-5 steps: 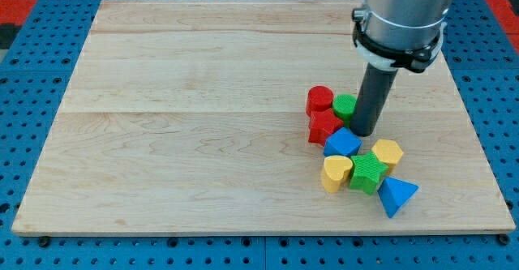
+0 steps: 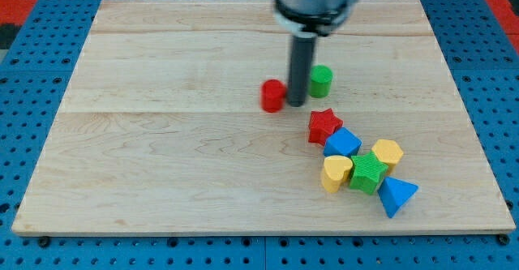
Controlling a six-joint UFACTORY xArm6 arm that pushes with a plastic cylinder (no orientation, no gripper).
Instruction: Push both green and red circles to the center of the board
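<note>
The red circle [image 2: 273, 96] sits near the board's middle, a little right of centre. The green circle [image 2: 321, 81] stands to its right and slightly higher. My tip [image 2: 296, 104] rests on the board between the two, touching or almost touching the red circle's right side and a small gap left of the green circle.
Below and right of the tip lies a cluster: a red star [image 2: 324, 126], a blue block [image 2: 343, 143], a yellow heart [image 2: 335, 173], a green block [image 2: 368, 173], a yellow block [image 2: 388, 152] and a blue triangle [image 2: 396, 195]. The wooden board [image 2: 162, 140] lies on a blue pegboard.
My tip moved left and up. The red circle slid left, away from the red star. The green circle moved up and slightly left, out of the cluster.
</note>
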